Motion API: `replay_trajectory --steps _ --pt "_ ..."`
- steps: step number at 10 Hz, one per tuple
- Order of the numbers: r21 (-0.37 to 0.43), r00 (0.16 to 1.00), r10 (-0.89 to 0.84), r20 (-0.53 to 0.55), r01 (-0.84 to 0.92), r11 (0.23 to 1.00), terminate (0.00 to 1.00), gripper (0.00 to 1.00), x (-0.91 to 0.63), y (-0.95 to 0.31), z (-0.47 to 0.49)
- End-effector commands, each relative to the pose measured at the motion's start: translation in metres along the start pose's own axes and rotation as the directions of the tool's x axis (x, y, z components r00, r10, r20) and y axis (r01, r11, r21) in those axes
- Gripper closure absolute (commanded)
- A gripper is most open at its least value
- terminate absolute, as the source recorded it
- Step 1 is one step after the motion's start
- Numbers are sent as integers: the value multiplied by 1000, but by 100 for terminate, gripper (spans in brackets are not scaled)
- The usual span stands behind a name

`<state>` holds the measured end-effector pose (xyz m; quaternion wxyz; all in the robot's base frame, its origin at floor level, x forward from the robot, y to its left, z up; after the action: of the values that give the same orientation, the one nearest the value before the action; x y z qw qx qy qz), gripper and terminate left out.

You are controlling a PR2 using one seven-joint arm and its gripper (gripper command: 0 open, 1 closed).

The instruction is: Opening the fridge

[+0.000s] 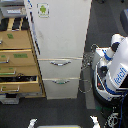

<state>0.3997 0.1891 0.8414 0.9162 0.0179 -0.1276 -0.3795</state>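
Note:
The tall white-cream fridge [60, 35] stands in the middle of the exterior view. Its large upper door carries a small green-figure sticker [43, 9] near the top. Below are two drawers, each with a silver bar handle: the upper handle [60, 63] and the lower handle [61, 81]. The door and both drawers look shut. The white-and-blue robot body [114, 67] stands at the exterior view's right of the fridge. I can make out only part of the gripper, at the bottom edge of this view.
A tan wooden drawer cabinet [17, 60] stands against the fridge on the exterior view's left, with a lower drawer partly pulled out. Light cables [88, 65] hang between fridge and robot. Dark floor [60, 112] lies in front.

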Motion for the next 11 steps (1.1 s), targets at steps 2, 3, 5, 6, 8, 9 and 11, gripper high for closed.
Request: replay_trajectory --steps 2,3,5,6,8,9,11 --pt "-87 997 -75 -36 72 994 0 0 20 -1 -10" --pt "-133 995 -84 -53 76 988 0 0 28 4 -11" --pt "-255 987 -129 -94 101 962 0 0 44 10 -11" --pt "-284 990 -66 -124 28 958 0 0 65 24 -17" --pt "-250 993 -33 -113 4 968 0 0 109 37 -16" --pt "-240 995 -29 -98 5 971 0 0 127 41 -13" --pt "-194 995 40 -90 -57 979 0 0 195 56 -6"
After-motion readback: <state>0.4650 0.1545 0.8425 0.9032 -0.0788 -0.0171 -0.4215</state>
